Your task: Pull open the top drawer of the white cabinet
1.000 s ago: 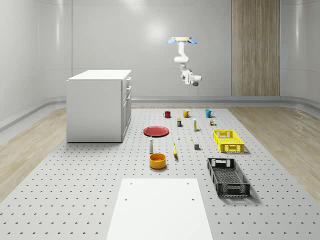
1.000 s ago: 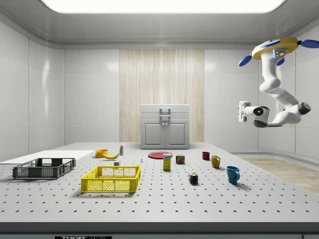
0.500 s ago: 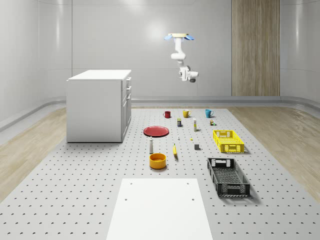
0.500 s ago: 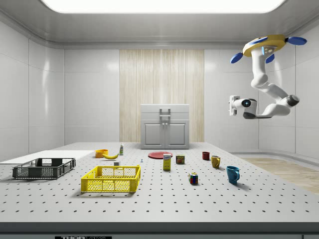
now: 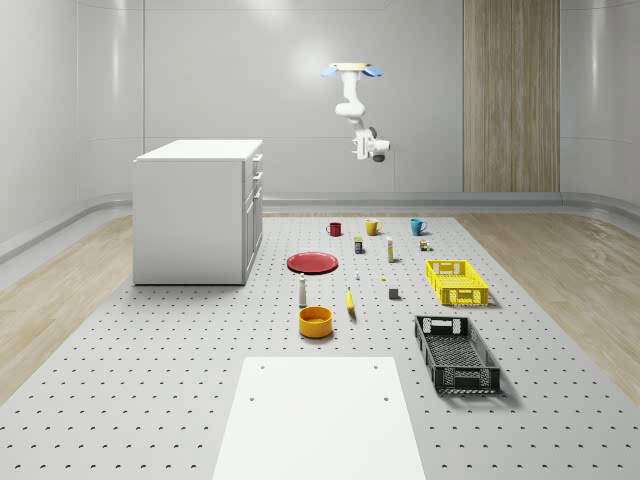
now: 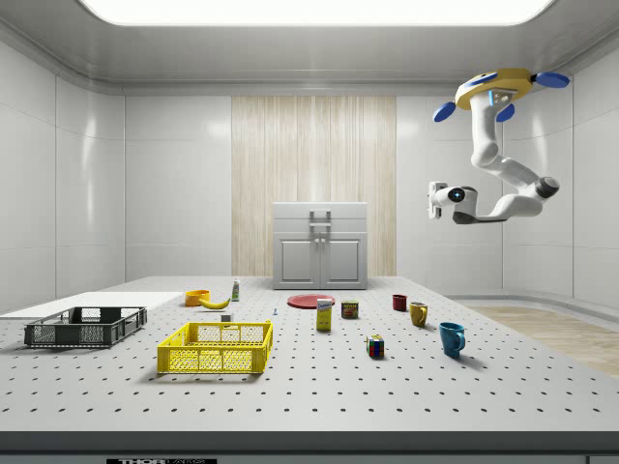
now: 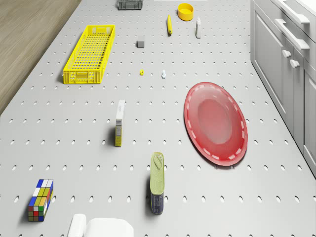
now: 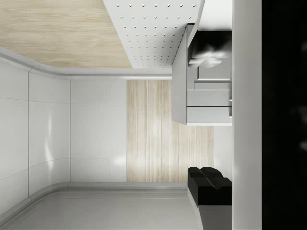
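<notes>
The yellow-bodied, blue-rotor drone (image 5: pixel 351 72) hovers high above the far end of the grey perforated bench (image 5: pixel 180 370), over the row of mugs, well apart from the white cabinet (image 5: pixel 195 210) standing at the whole-scene view's left. Its white jointed arm (image 6: pixel 503 179) hangs below and bends back so that the gripper (image 6: pixel 436 200) points toward the cabinet at about the height of its top. The fingers are apart. The top drawer (image 6: pixel 320 212) sits flush in the cabinet front, its handle untouched. Below the drone lie a red round plate (image 7: pixel 216 122), an upright can (image 7: pixel 157 181) and a colourful puzzle cube (image 7: pixel 40 199).
</notes>
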You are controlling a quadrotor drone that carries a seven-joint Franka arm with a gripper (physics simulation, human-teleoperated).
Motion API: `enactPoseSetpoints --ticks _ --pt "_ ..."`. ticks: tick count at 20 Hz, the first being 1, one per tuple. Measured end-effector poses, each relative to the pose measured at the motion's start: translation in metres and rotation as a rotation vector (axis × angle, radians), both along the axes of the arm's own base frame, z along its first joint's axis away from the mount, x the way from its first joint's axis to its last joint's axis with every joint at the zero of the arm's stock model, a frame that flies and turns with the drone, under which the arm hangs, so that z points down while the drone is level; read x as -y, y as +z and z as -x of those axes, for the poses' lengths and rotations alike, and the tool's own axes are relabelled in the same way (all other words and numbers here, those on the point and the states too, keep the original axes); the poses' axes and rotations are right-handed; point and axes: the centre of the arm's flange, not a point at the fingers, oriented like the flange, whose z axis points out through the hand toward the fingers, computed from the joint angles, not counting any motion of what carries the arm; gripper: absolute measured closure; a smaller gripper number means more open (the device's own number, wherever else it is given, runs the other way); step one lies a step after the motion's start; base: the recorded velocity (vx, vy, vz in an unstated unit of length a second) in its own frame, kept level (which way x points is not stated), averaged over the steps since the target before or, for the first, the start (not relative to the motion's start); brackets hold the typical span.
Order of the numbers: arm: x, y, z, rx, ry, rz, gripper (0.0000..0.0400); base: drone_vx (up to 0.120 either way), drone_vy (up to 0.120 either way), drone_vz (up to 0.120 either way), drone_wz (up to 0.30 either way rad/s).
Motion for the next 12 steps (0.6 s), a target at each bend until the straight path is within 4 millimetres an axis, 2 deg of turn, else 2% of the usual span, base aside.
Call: enactPoseSetpoints --ticks 6,12 --pt "0.0000 -0.0001 0.0000 0.000 0.000 -0.001 0.0095 0.120 -0.113 0.000 0.000" --pt "0.0000 -0.0002 0.0000 0.000 0.000 -0.001 0.0095 0.120 0.000 0.000 0.000"
